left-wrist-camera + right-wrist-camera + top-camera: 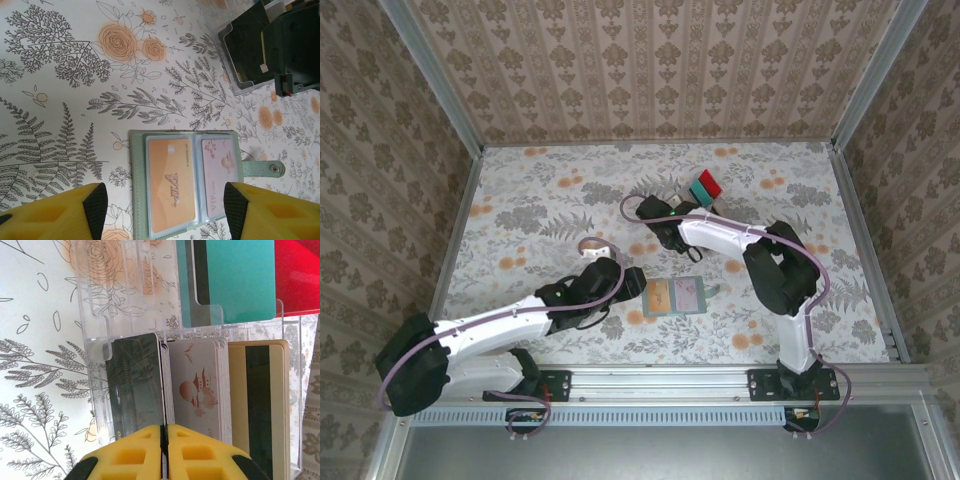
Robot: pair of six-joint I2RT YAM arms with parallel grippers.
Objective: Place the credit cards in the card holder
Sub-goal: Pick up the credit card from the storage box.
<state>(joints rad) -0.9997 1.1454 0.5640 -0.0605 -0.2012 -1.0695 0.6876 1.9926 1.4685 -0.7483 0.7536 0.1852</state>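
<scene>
your left gripper [165, 200] hangs over the open card holder [136, 185] in the middle of the table, its pads wide apart on both sides, probably to steady it. the two pockets hold an orange card [170, 185] and a pink card [219, 175]. further right and far, your right gripper [164, 450] is pressed nearly together on the edge of the dark card [135, 385] standing in the clear tray [95, 315], it seems in order to draw it out.
</scene>
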